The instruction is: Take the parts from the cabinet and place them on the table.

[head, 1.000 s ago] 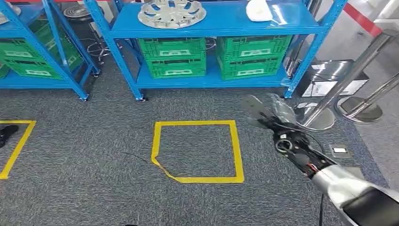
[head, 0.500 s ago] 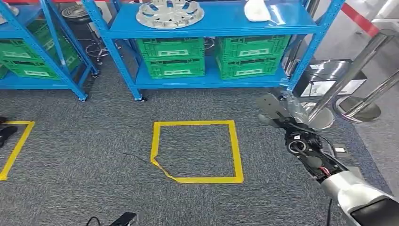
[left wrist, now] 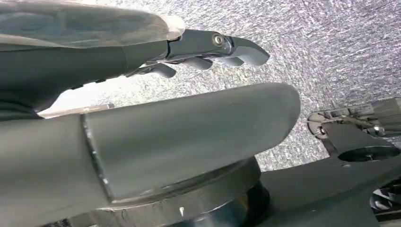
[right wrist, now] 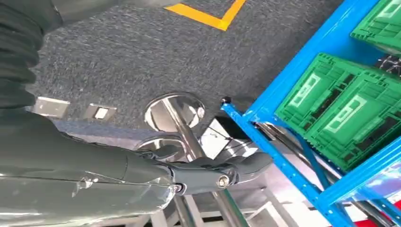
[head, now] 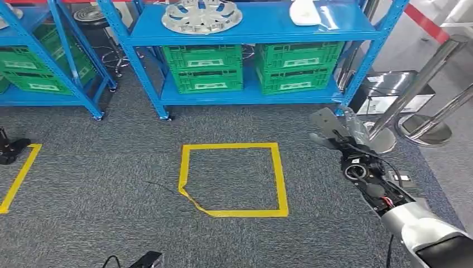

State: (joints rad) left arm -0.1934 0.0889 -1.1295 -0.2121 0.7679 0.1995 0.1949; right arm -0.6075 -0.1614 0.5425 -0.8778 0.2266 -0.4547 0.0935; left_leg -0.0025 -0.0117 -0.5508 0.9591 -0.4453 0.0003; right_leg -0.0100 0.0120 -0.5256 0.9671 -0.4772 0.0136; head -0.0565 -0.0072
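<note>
The right hand (head: 334, 129) hangs over grey carpet (head: 111, 184) with fingers (right wrist: 246, 165) apart, holding nothing; the left hand's (left wrist: 142, 118) fingers (left wrist: 236, 47) are also apart and empty; one silver wheel cover (head: 202, 15) and one white part (head: 304, 12) lie on the far blue rack (head: 251, 28); four green crates (head: 203, 67) below; two steel posts (head: 424, 78) right.

I read this as a warehouse-style test bay: blue steel shelving (head: 245, 25) stocked with green crates (head: 203, 67), yellow tape square (head: 234, 178) on grey carpet (head: 100, 184), chrome barrier posts (head: 413, 95).
</note>
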